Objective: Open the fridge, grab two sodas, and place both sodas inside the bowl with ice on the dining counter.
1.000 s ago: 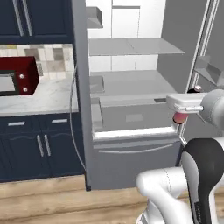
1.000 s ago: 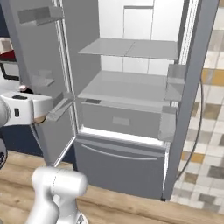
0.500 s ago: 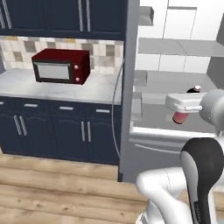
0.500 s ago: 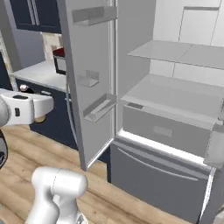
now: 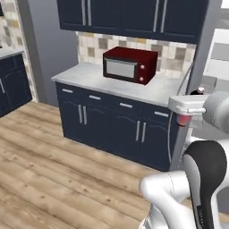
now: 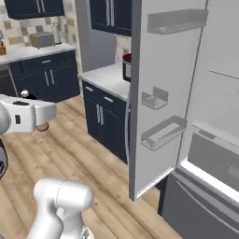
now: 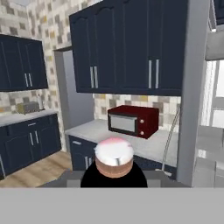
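- Pink soda bottle [image 5: 183, 119]: held in the gripper [image 5: 185, 107], jaws pinched on it; pink body hangs below the white hand, dark neck with a pinkish-white cap [image 5: 198, 91] pokes above. In the hand view its pinkish-white cap faces the camera, in front of the microwave. In the right base view a pinkish end [image 6: 42, 126] shows under the hand, well left of the fridge door.
- Fridge [image 6: 205, 154]: grey, left door [image 6: 161, 93] swung wide open, white inner face carrying three grey door bins; white interior and a lit lower drawer front to the right of that door. In the left base view the grey door edge [image 5: 201, 58] stands just right of the microwave counter.
- Microwave [image 5: 129, 65]: dark red, glass front, on a pale marble counter [image 5: 120, 82], left of the fridge door.
- Navy base cabinets [image 5: 112, 120]: silver bar handles, under the microwave counter.
- Navy wall cabinets [image 5: 134, 18]: above the microwave, over a tiled backsplash.
- Toaster [image 6: 43, 40]: silver, on a far counter, well left of the fridge.
- Wood-plank floor [image 5: 53, 170]: in front of the cabinets.
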